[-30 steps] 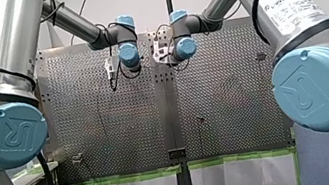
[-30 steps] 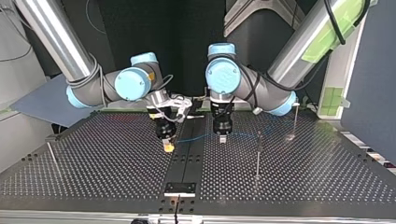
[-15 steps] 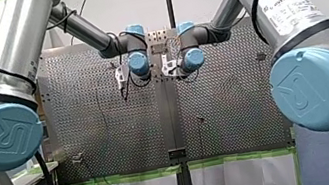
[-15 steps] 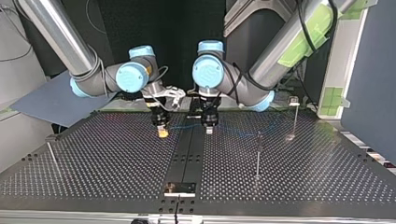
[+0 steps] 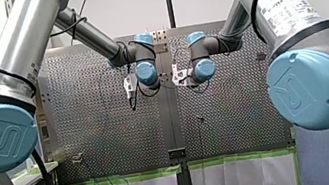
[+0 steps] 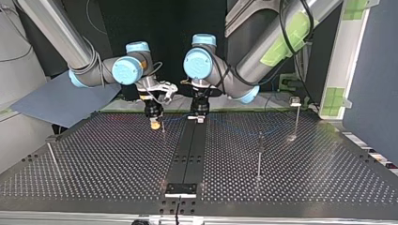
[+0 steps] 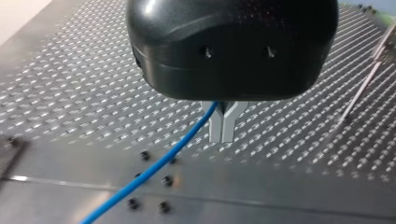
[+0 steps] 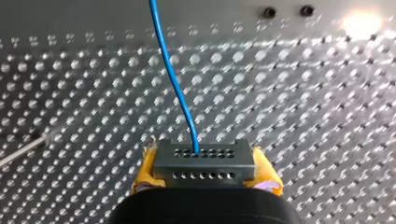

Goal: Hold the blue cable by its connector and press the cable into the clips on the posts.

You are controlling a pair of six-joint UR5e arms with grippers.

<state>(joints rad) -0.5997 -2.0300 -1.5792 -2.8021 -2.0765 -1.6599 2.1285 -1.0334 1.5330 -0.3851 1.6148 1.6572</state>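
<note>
Connector (image 8: 204, 163) in right hand (image 8: 205, 171) — clamped, cable (image 8: 173, 79) ahead

The table (image 6: 94, 159) is a dark metal plate with small holes in even rows. In the top view a smoother strip (image 6: 187, 150) runs down its middle from the far edge to the near edge, and a small plate (image 6: 180, 189) lies on the strip's near end. Four thin posts stand on the table: the right post (image 6: 259, 157) upright beside the strip, the far post (image 6: 296, 119) near the right corner, the left post (image 6: 52, 157), which leans, and one by the right hand.
</note>
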